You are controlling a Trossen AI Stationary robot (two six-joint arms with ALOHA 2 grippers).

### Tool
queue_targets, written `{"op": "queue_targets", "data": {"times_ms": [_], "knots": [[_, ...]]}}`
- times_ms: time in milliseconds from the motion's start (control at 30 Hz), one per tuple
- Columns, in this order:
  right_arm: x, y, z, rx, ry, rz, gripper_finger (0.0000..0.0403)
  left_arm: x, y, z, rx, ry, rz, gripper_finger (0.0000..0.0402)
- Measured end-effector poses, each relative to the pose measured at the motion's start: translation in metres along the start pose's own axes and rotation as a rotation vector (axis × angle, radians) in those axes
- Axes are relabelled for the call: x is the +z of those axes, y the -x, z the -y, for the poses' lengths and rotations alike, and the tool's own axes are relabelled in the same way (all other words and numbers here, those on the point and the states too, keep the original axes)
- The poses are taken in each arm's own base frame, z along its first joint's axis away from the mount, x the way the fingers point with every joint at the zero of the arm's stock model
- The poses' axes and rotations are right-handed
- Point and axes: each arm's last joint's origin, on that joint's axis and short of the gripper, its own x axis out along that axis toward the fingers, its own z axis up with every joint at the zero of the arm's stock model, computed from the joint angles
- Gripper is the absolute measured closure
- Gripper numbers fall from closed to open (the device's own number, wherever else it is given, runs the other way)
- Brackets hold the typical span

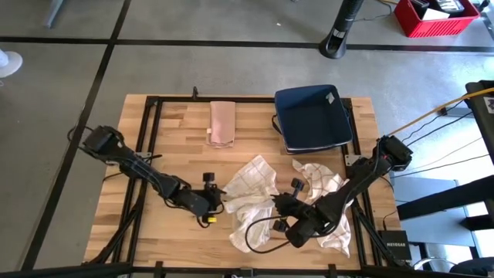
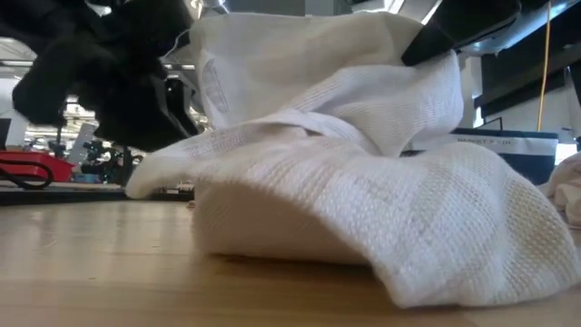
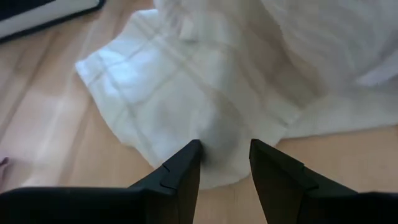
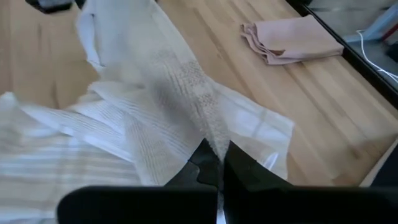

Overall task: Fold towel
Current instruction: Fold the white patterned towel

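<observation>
From overhead I see a wooden table (image 1: 177,239) with both dark arms reaching in toward its middle. The left arm comes in from the left edge, angled down and toward the centre, its elbow low over the wood. Its left gripper (image 1: 210,205) sits at the near-left edge of a white checked towel (image 1: 251,185) that lies crumpled in the middle of the table. In my left wrist view, the two dark fingers (image 3: 180,174) stand partly apart, with a rounded hem of the towel (image 3: 205,93) lying between and just ahead of the tips. I cannot tell whether they are touching the cloth; nothing is gripped.

The right arm stretches in from the right edge, sloping diagonally toward the centre. Its right gripper (image 1: 281,202) is at the towel's right side. In my right wrist view, its fingers are pressed together, pinching a ridge of the towel (image 4: 180,93), which rises from the tips in a taut fold.

A second white cloth (image 1: 324,201) lies bunched under the right arm. Toward the far edge lie a folded pink cloth (image 1: 223,123) and a dark blue tray (image 1: 312,116), well apart from the towel.
</observation>
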Motion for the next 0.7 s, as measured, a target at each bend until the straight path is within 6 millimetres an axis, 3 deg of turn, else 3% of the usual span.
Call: {"op": "queue_targets", "data": {"times_ms": [367, 600, 700], "knots": [[0.001, 0.000, -0.003, 0.035, -0.024, 0.000, 0.0401, -0.010, -0.025, -0.003, 0.036, -0.032, -0.035, 0.0275], [0.001, 0.000, -0.003, 0.032, -0.010, -0.001, 0.0401, 0.009, -0.008, -0.006, -0.017, 0.012, -0.063, 0.0388], [0.001, 0.000, -0.003, 0.019, -0.004, 0.008, 0.0400, 0.018, 0.004, -0.004, -0.051, 0.065, -0.072, 0.0390]]}}
